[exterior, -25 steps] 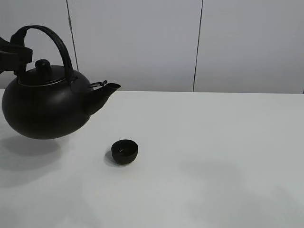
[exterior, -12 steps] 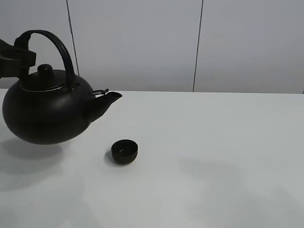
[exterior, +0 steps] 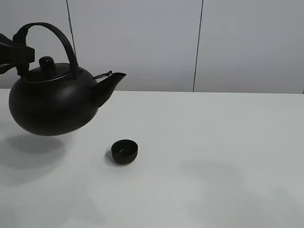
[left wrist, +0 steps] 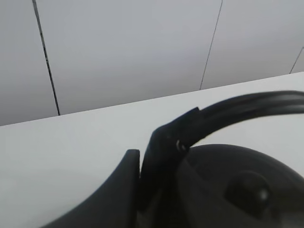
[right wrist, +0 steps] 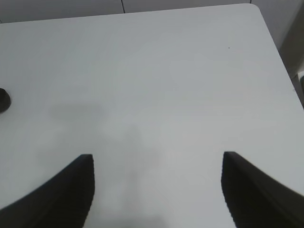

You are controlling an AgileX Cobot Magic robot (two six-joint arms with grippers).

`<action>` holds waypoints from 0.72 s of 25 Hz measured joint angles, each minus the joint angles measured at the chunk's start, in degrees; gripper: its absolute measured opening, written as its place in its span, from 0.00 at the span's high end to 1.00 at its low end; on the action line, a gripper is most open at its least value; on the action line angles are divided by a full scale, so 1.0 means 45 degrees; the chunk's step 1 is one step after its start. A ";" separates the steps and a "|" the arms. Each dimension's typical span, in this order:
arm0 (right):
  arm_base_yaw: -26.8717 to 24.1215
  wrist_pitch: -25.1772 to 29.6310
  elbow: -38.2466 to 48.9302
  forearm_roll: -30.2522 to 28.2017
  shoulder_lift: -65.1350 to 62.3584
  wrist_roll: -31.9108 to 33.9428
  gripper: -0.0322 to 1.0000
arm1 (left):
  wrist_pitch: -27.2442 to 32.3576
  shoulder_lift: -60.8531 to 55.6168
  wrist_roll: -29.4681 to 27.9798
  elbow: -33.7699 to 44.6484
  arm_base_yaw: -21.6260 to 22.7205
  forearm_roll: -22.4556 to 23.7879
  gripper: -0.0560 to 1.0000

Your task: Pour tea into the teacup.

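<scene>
The right claw (right wrist: 157, 156), fingers spread, hangs over the white table (right wrist: 156, 71); teacup (right wrist: 3, 100) barely visible.

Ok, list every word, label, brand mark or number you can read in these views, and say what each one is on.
None: no readable text shows in any view.
The kettle, the teacup, the table and the wall panels are all plain, with no lettering, label, logo or number visible.
</scene>
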 joint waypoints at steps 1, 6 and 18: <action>0.0000 0.0000 0.0000 0.0000 0.0000 0.0000 0.47 | -0.0002 0.0000 0.0088 0.0000 -0.0129 -0.0151 0.83; 0.0000 0.0000 0.0000 0.0000 0.0000 0.0000 0.47 | 0.0052 0.0000 0.0827 0.0000 -0.0810 -0.1256 0.83; 0.0000 0.0000 0.0000 0.0000 0.0000 0.0000 0.47 | -0.0227 0.1197 0.3526 -0.0008 -0.1365 -0.3965 0.83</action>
